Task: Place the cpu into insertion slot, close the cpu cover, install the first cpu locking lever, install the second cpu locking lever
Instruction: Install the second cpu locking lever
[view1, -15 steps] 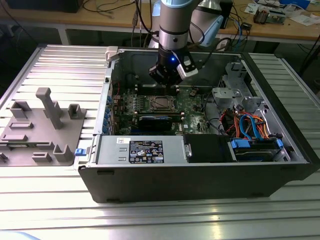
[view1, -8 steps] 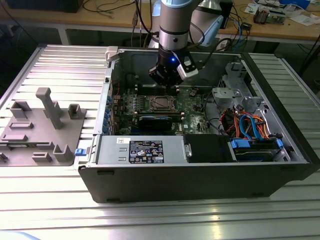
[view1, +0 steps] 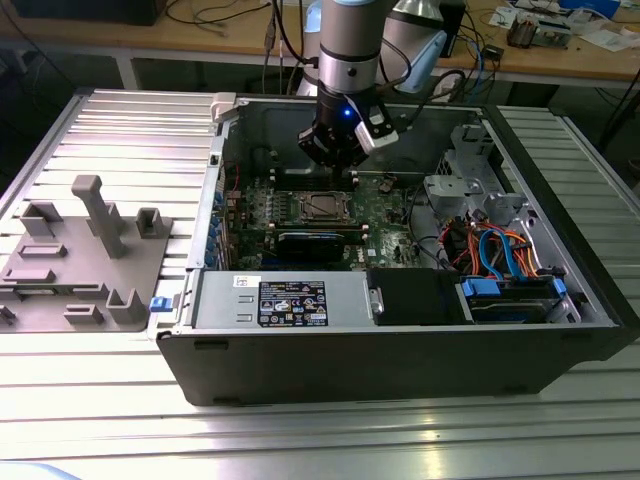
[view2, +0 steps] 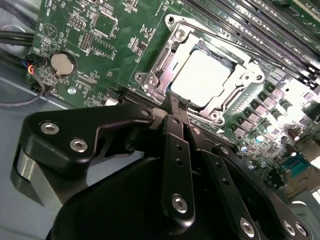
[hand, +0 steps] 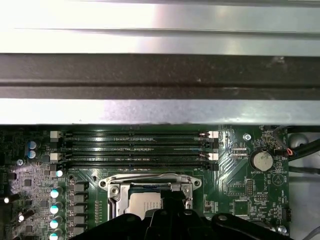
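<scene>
The cpu (view2: 202, 75) lies in the insertion slot (view1: 320, 207), its silver-grey top showing through the window of the cpu cover (view2: 160, 62). The cover lies flat over the chip. Thin metal lever rods (view2: 210, 36) run along the frame's sides. My gripper (view2: 178, 102) is shut, its black fingertips pressed together just over the socket's edge, with nothing visible between them. In the exterior view the gripper (view1: 345, 168) hangs low inside the case, just behind the socket. In the first wrist view the cpu (hand: 145, 205) sits beside the gripper (hand: 172, 198).
Long memory slots (hand: 135, 147) run beside the socket, under the case's metal wall (hand: 160, 75). A coin battery (view2: 63, 62) sits on the green board. A black heatsink bar (view1: 320, 243), power supply (view1: 285, 300) and orange and blue cables (view1: 500, 250) crowd the case. A grey fixture (view1: 85, 250) stands outside.
</scene>
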